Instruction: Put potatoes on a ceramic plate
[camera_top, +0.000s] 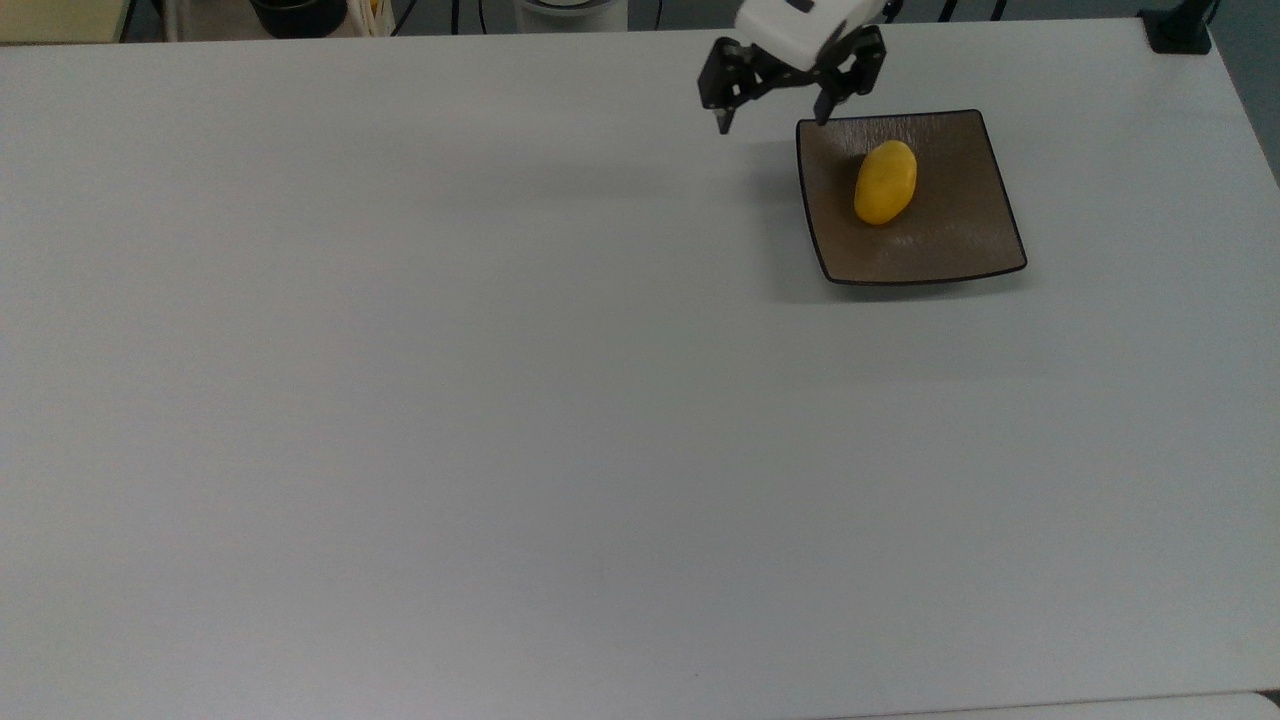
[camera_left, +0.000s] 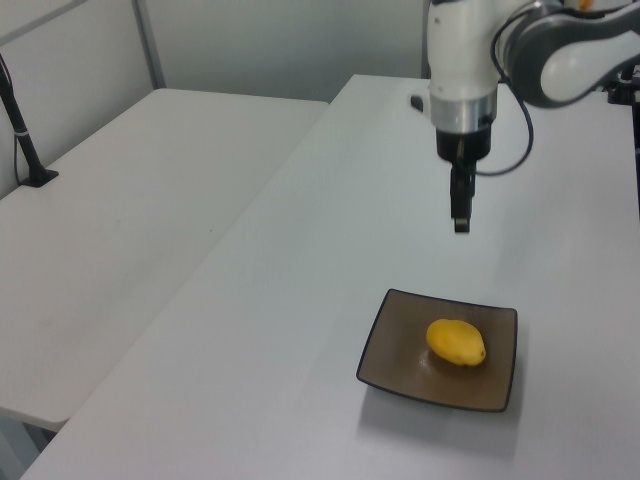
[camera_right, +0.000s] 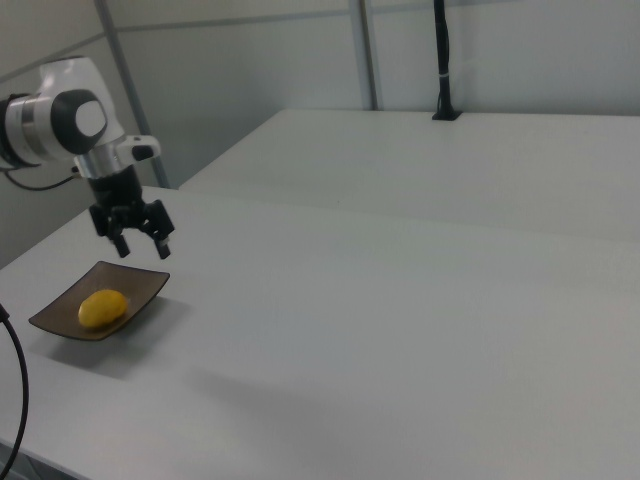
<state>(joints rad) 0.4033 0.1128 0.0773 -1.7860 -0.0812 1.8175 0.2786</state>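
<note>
Arm (camera_left: 462, 55): glossy white shells with grey bands at the joints, rounded links. Wrist section a white cylinder ending in a silvery metal ring, seen in the left view. A thin black cable (camera_left: 522, 120) loops from the wrist back toward the forearm. Gripper (camera_top: 772, 116): black, angular, mounted on a white block; two black jaws with narrow tips. In the right view the elbow joint shows a dark grey round cap, possibly a cover plate.

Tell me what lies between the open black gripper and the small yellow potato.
Nothing: in the top view, just the brown square plate's dark rim and bare surface separate gripper from potato.
</note>
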